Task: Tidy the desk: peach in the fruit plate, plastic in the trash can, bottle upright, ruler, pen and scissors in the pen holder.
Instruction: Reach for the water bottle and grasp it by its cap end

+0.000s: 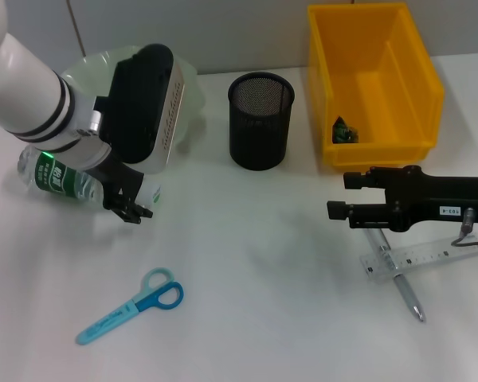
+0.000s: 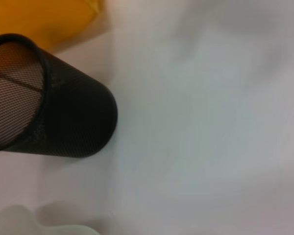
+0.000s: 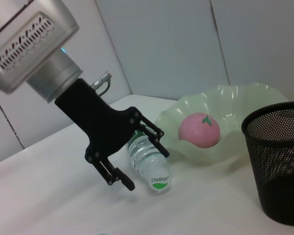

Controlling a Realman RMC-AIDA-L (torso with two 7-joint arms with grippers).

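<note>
A clear water bottle with a green label lies on its side at the left of the desk. My left gripper hangs open right at it; I cannot tell whether the fingers touch it. The peach sits in the pale green fruit plate; the arm hides it in the head view. My right gripper is open at the right, above the clear ruler and the pen. Blue scissors lie front left. The black mesh pen holder stands mid-back.
The yellow trash can stands at the back right with a dark green scrap of plastic in its near corner. The white desk stretches between the scissors and the ruler.
</note>
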